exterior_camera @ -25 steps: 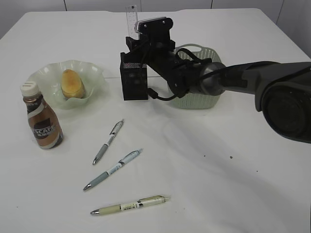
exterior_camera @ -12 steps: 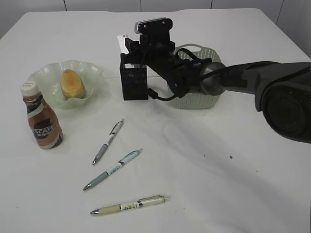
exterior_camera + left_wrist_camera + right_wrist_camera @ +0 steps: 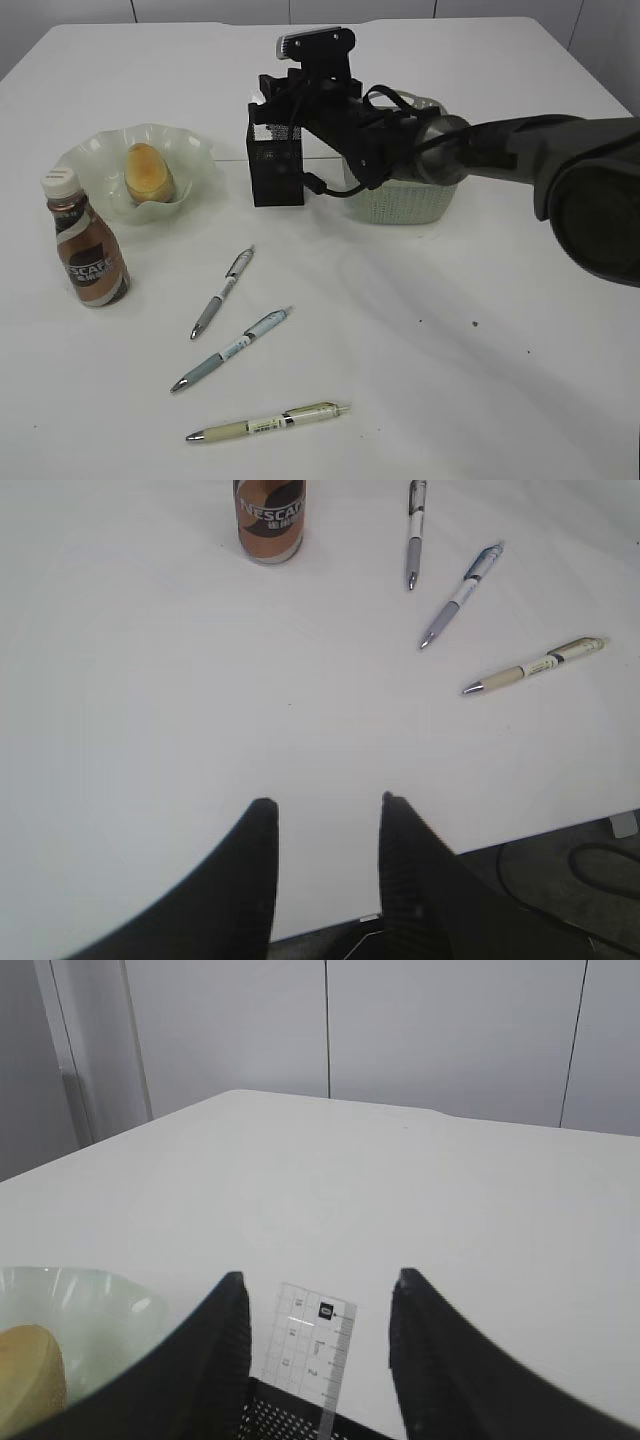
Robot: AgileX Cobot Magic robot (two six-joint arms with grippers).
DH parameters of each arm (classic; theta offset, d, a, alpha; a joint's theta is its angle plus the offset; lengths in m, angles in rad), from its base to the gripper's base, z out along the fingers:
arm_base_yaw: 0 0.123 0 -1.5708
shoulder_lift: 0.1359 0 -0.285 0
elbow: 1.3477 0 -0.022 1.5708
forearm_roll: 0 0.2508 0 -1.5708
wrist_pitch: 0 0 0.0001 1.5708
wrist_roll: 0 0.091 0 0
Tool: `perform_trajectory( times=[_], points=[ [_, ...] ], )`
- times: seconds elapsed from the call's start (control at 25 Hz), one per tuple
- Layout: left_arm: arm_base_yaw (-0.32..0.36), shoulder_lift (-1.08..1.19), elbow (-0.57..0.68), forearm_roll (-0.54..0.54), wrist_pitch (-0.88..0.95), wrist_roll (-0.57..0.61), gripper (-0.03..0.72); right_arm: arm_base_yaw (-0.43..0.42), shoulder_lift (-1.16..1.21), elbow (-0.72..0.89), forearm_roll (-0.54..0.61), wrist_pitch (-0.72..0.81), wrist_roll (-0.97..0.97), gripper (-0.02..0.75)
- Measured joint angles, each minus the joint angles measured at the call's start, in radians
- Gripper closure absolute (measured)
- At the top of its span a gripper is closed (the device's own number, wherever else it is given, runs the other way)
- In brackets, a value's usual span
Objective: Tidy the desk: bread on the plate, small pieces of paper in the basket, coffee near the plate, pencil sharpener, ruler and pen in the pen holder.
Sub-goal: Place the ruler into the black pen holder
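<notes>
Ruler (image 3: 312, 1342): stands upright in the pen holder (image 3: 275, 165), top end poking above the mesh rim. In the right wrist view it sits between the two fingers with a gap on each side, so it looks let go and lodged in the cup.
Right gripper (image 3: 315, 1335): jaws parted moderately, holding nothing, poised just above the holder's mouth; in my judgement that suits a straight lift away without snagging the ruler.
Left gripper (image 3: 325, 825): fingers partly apart, empty, hovering over bare desk (image 3: 480, 380) near its front edge, away from the work.
Bread (image 3: 148, 172): lies in the green ruffled plate (image 3: 195, 150) at 9 o'clock from the holder.
Coffee bottle (image 3: 88, 252): upright just beside the plate, at its 7 o'clock.
Basket (image 3: 410, 200): at 3 o'clock from the holder, largely hidden by the right arm; contents cannot be told.
Pens (image 3: 232, 352): three lie loose on the desk at 6 o'clock from the holder; these look like the remaining job.
Pencil sharpener: not visible.
</notes>
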Motion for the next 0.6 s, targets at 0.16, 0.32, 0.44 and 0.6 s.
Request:
perform_trajectory(
  times=[0.16,0.32,0.44,0.6],
  points=[
    [0.000,0.000,0.000,0.000,-0.002,0.000,0.435,0.000,-0.057,0.000,0.000,0.092,0.016,0.417],
    [0.000,0.000,0.000,0.000,-0.004,0.000,0.435,0.000,-0.131,0.000,0.000,0.266,0.039,0.418],
    [0.000,0.000,0.000,0.000,-0.005,0.000,0.435,0.000,-0.204,0.000,0.018,0.454,0.043,0.419],
    [0.000,0.000,0.000,0.000,-0.021,0.000,0.435,0.000,-0.322,0.000,0.066,0.715,0.043,0.419]
  ],
)
